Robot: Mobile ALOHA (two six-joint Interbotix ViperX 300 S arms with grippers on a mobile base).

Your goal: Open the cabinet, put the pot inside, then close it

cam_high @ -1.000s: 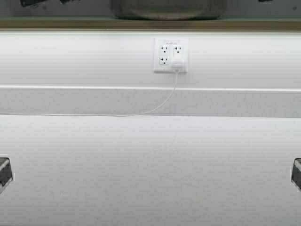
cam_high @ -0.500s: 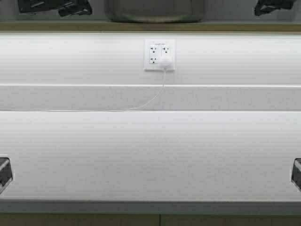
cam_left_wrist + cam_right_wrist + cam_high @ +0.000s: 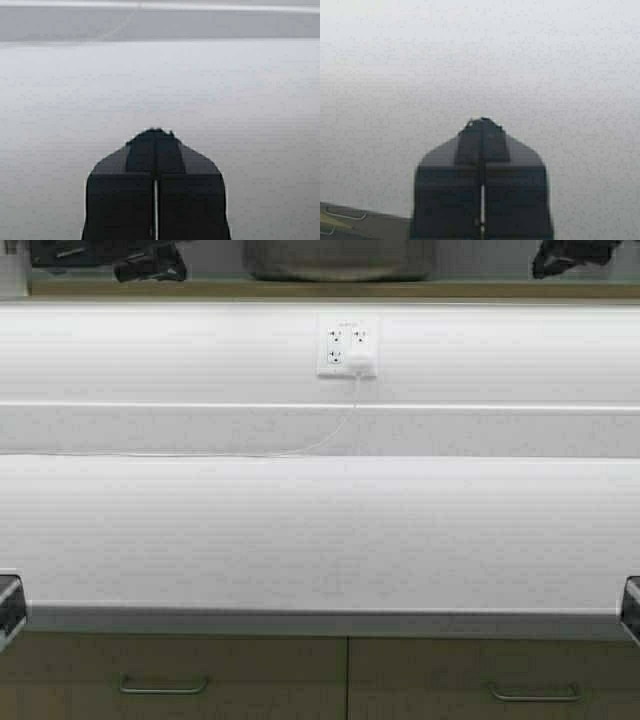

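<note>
The white countertop [image 3: 320, 530] lies bare; only a thin cord [image 3: 300, 452] trails along its back edge.

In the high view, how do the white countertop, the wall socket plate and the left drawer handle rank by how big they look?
1. Countertop, spanning the whole picture.
2. Wall socket plate, squarer though farther away.
3. Left drawer handle, longer but thin.

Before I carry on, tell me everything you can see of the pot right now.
Only the lower part of the pot shows, at the top edge of the high view: a wide, round brushed-steel wall, dull grey. It sits upright on a beige ledge above the white backsplash, roughly over the wall outlet. Its rim, inside and handles are cut off. Neither gripper touches it.
</note>
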